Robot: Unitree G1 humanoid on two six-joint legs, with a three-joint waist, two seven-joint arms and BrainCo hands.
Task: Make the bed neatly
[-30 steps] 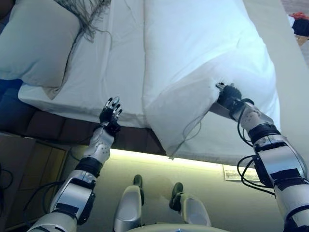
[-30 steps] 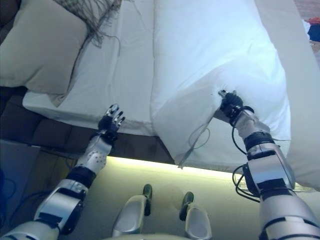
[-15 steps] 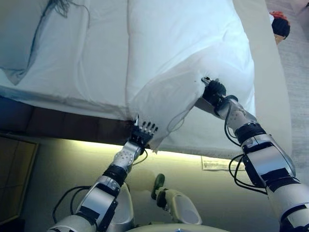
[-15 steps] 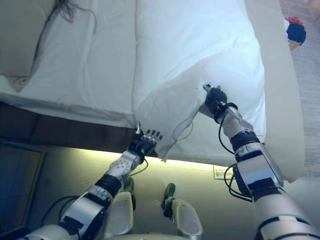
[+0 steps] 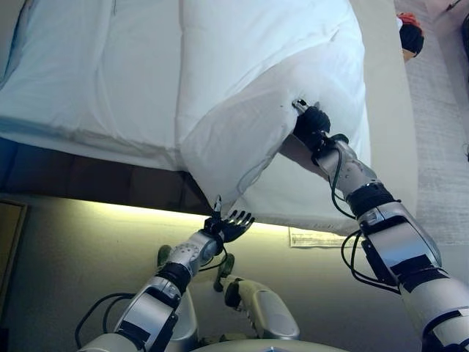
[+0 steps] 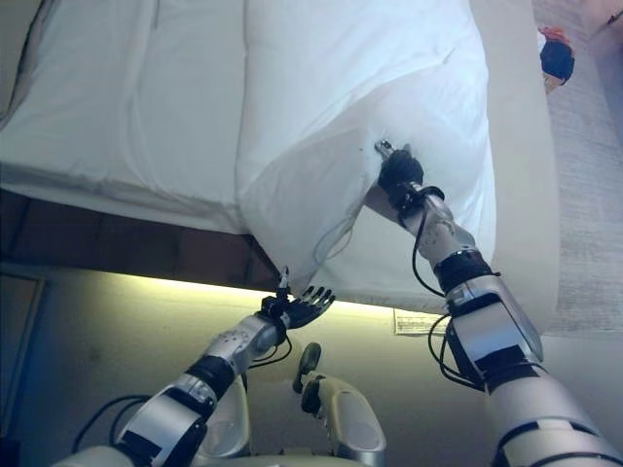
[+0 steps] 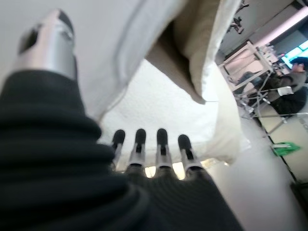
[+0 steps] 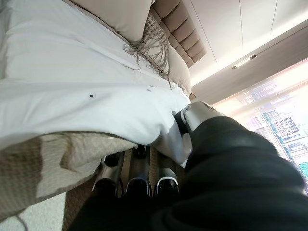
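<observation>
A white duvet lies folded over on the bed, and one corner hangs down past the bed's near edge. My right hand is shut on the duvet's edge, fingers curled under the fold and thumb on top, as the right wrist view shows. My left hand is open with straight, spread fingers. It is just below the hanging corner and holds nothing.
The white sheet covers the bed's left part over a dark frame with a lit strip under it. A beige mattress side runs along the right. Pillows and a fringed throw lie at the head. A red and dark object lies on the floor.
The camera has shifted right. My left hand has moved from the bed's edge to under the duvet's hanging corner. My right hand keeps its hold on the duvet.
</observation>
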